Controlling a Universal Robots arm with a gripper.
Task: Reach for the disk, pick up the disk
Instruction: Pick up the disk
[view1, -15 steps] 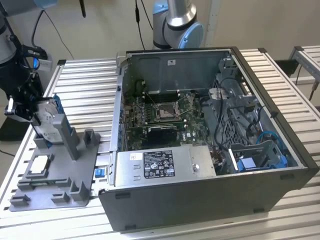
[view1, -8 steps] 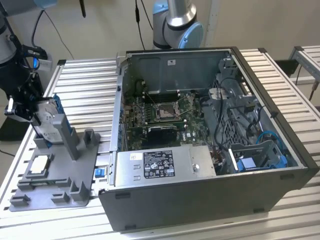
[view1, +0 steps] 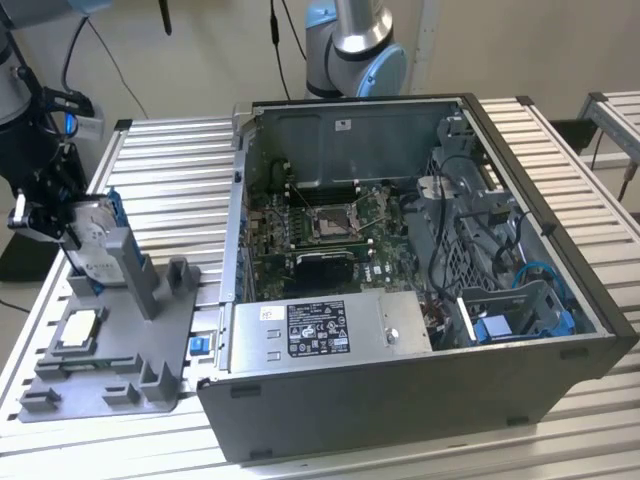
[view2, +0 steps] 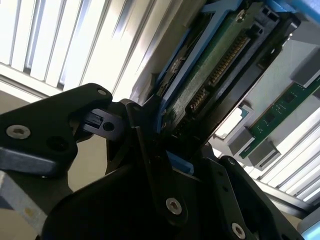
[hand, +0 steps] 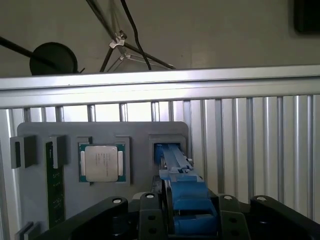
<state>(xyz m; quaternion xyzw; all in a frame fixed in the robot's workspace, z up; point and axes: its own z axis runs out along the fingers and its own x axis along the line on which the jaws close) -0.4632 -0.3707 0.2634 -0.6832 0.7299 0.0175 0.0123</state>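
The disk (view1: 92, 235) stands on edge in a slot of the grey fixture (view1: 150, 340) at the exterior view's left, its silver face and blue frame showing. My black gripper (view1: 68, 225) is at its upper edge, with a finger on either side, shut on it. In the second wrist view the fingers (view2: 142, 135) clamp the blue frame, and the disk's (view2: 210, 75) green board and connector run away from them. The first wrist view shows the disk's blue edge (hand: 177, 167) between the gripper (hand: 185, 212) and the fixture's slot; whether it has left the slot I cannot tell.
The fixture (hand: 140, 135) also carries a square silver chip (hand: 101, 162) (view1: 78, 330) and a green memory stick (hand: 54, 185). An open computer case (view1: 400, 250) fills the middle of the slatted metal table (view1: 170, 170). Grey posts (view1: 135, 265) rise from the fixture beside the disk.
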